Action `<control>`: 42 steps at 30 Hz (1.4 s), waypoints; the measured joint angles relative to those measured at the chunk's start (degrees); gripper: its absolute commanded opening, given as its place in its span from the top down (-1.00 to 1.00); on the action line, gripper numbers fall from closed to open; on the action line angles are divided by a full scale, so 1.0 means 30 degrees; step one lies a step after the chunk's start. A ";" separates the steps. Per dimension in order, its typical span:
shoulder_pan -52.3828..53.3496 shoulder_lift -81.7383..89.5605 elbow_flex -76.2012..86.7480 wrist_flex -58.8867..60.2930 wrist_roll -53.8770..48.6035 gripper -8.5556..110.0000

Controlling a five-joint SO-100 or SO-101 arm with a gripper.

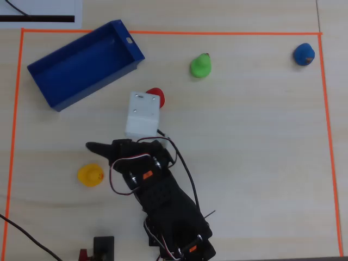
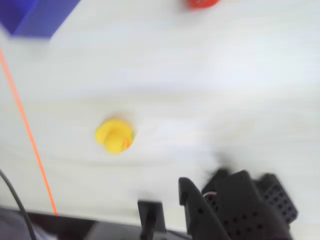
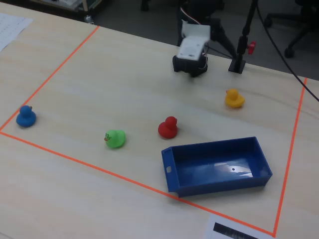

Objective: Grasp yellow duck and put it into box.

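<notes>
The yellow duck (image 1: pixel 90 175) sits on the table at the lower left of the overhead view, and it also shows in the wrist view (image 2: pixel 115 135) and the fixed view (image 3: pixel 234 98). The blue box (image 1: pixel 117 30) lies open-topped and holds nothing at the upper left. My gripper (image 1: pixel 115 130) hangs over the table between them, under its white camera housing (image 1: pixel 142 114). One black finger (image 1: pixel 100 147) is swung out to the left, so the jaws stand open with nothing in them. The duck is apart from it, below and left of that finger.
A red duck (image 1: pixel 157 96) sits partly under the white housing. A green duck (image 1: pixel 200 66) and a blue duck (image 1: pixel 304 54) stand further right. Orange tape (image 1: pixel 16 136) frames the work area. A black stand base (image 1: pixel 103 244) sits at the near edge.
</notes>
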 measured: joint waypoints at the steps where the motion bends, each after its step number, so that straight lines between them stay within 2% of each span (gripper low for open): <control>1: -0.1025 -0.0469 -0.0088 0.0000 0.0410 -0.07; 6: -0.4395 -0.1875 0.0527 -0.0439 0.1260 -0.06; 9: -0.5420 -0.2373 0.2520 -0.2109 0.1465 -0.05; 20: -0.4893 -0.2578 0.9463 -0.8027 0.0029 -0.05; 42: -0.7031 -0.2812 1.3389 -1.3418 0.3867 -0.01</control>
